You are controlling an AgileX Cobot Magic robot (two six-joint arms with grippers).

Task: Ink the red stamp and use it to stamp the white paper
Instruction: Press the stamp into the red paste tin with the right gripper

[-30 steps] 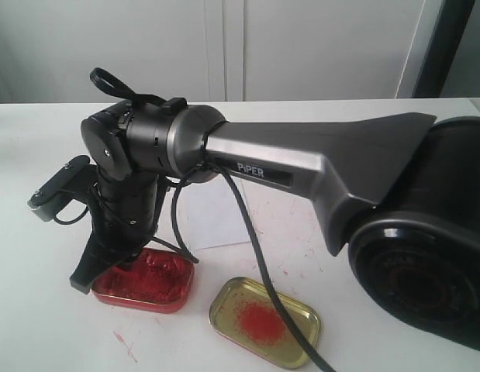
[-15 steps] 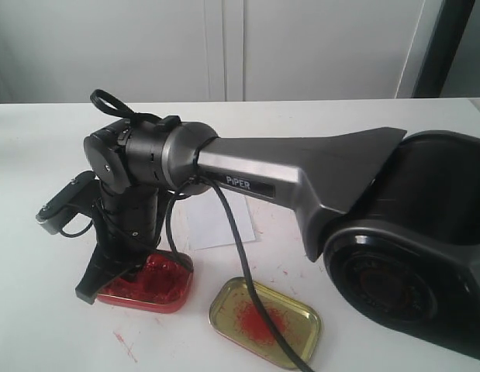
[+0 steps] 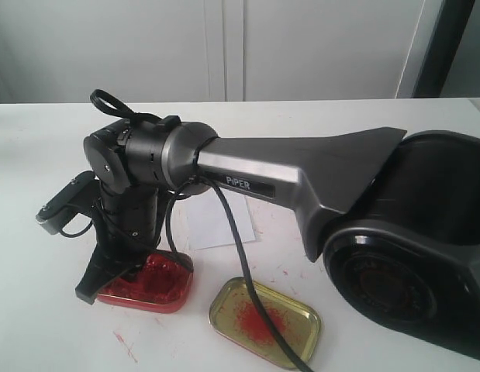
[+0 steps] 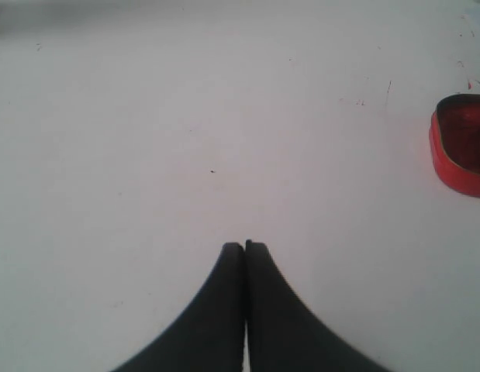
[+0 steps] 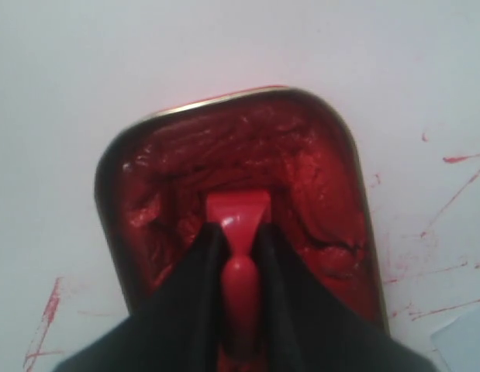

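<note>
The red stamp (image 5: pixel 238 211) is pinched by its knob handle in my right gripper (image 5: pixel 238 232), which is shut on it. Its square base is down in the red paste of the open tin (image 5: pixel 309 178). In the exterior view the right arm reaches across to the left, with the right gripper (image 3: pixel 115 271) over the same tin (image 3: pixel 158 283), and the stamp is hidden there. The white paper (image 3: pixel 216 221) lies just behind the tin, partly covered by the arm and cable. My left gripper (image 4: pixel 244 248) is shut and holds nothing, above bare tabletop beside the tin (image 4: pixel 461 155).
A gold tin lid (image 3: pixel 264 322) with a red smear lies in front and to the right of the paste tin. Red ink streaks (image 5: pixel 457 194) mark the white tabletop. A black cable (image 3: pixel 240 256) hangs from the right arm across the paper and lid.
Since a second ago the right arm has shifted slightly and set the stamp further into the tin. Over the last half second nothing has moved.
</note>
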